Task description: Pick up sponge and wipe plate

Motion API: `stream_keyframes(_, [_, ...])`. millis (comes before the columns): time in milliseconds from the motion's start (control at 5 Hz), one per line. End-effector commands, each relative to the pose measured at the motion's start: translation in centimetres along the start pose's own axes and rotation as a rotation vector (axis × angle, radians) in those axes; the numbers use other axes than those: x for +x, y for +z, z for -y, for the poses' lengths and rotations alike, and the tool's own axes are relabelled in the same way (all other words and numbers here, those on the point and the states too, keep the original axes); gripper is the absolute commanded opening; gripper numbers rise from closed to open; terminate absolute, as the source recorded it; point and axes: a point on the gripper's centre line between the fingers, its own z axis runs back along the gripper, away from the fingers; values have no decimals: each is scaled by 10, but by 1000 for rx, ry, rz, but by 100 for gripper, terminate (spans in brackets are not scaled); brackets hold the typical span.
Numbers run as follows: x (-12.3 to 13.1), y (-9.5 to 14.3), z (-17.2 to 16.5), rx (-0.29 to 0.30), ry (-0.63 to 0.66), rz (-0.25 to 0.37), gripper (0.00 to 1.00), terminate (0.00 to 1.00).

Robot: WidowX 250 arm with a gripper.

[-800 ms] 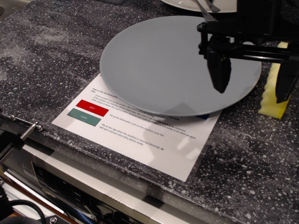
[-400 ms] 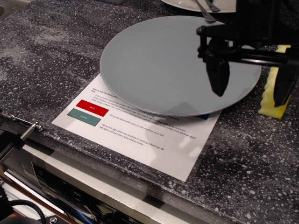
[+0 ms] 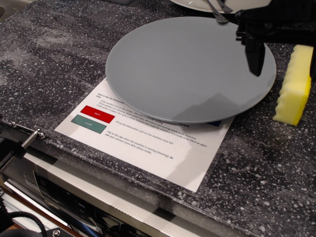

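The large grey plate (image 3: pixel 187 69) lies on the dark speckled counter, partly over a printed sheet. The pale-yellow sponge (image 3: pixel 295 86) with a wavy left edge lies on the counter just right of the plate. My black gripper (image 3: pixel 285 74) is at the upper right and open. Its left finger (image 3: pixel 255 52) hangs over the plate's right rim. Its right finger is mostly cut off by the frame's right edge, beyond the sponge. The sponge lies between and below the fingers, and nothing is held.
A white printed sheet (image 3: pixel 148 143) with a red and a green box lies under the plate's near side. A white dish with metal utensils (image 3: pixel 207 4) stands at the back. The counter's front edge (image 3: pixel 98 173) and an appliance panel run along the bottom left.
The gripper has moved up and to the right, from over the plate's right part to astride the sponge. More of the sponge now shows. Plate and sponge have not moved.
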Motion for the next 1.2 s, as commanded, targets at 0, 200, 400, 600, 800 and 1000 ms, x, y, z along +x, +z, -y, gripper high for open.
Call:
stream_keyframes(0, [41, -7, 21, -24, 41, 67, 100, 0])
stream_keyframes(200, [46, -16, 32, -25, 43, 56, 100, 0])
stream_keyframes(400, [53, -19, 39, 13, 46, 67, 100, 0])
stream_keyframes(600, [60, -22, 36, 72, 69, 87, 100, 0])
stream_keyframes(800, [63, -23, 33, 104, 82, 115, 100, 0])
stream_keyframes(1000, [70, -25, 25, 124, 115, 97, 100, 0])
